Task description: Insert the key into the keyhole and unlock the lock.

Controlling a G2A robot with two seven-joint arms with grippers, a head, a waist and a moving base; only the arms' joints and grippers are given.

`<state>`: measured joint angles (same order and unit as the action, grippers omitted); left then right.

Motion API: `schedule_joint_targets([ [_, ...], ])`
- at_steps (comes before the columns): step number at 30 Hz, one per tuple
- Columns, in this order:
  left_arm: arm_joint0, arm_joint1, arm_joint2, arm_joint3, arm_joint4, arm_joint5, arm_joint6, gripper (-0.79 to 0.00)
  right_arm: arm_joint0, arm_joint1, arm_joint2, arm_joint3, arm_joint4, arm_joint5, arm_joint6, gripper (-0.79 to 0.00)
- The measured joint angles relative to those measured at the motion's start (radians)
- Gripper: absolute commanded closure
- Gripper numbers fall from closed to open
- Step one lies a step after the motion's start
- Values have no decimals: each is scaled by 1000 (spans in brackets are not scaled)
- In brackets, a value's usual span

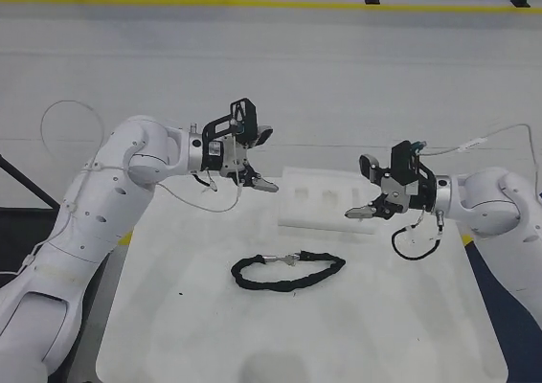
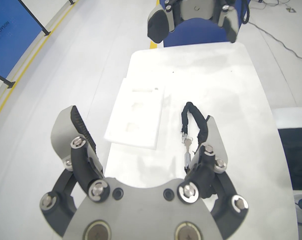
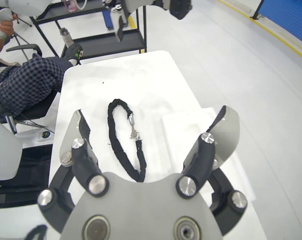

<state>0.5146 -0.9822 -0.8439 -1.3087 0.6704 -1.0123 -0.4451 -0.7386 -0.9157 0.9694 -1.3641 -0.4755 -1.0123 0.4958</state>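
The left arm (image 1: 108,196), white with round joints, comes in over the left side of the white table (image 1: 185,316) and is bent at the elbow. Its wrist is above the far left corner of the table. The left gripper (image 1: 263,160), grey metal with black ribbed pads, has its two fingers spread wide, with nothing between them. The white right arm (image 1: 501,206) comes in over the right side of the table. The right gripper (image 1: 360,191) is above the far right part, also spread wide and empty. The two grippers face each other, well apart, both raised above the table.
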Motion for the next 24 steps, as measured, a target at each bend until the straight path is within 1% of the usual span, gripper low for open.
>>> schedule_joint_targets([
  [2,-36,-6,33,26,-46,0,-2,-785,44,1,-21,21,2,0,4,-785],
  [6,-120,-15,118,74,-157,0,-54,-785,124,7,-62,57,19,0,11,-785],
  [10,-176,-15,172,101,-251,0,-102,-785,176,16,-95,93,26,0,17,-785],
  [14,-200,-11,208,110,-324,0,-131,-785,196,19,-110,103,33,0,11,-785],
  [24,-200,-10,210,110,-327,0,-132,-785,195,19,-109,102,32,0,11,-785],
])
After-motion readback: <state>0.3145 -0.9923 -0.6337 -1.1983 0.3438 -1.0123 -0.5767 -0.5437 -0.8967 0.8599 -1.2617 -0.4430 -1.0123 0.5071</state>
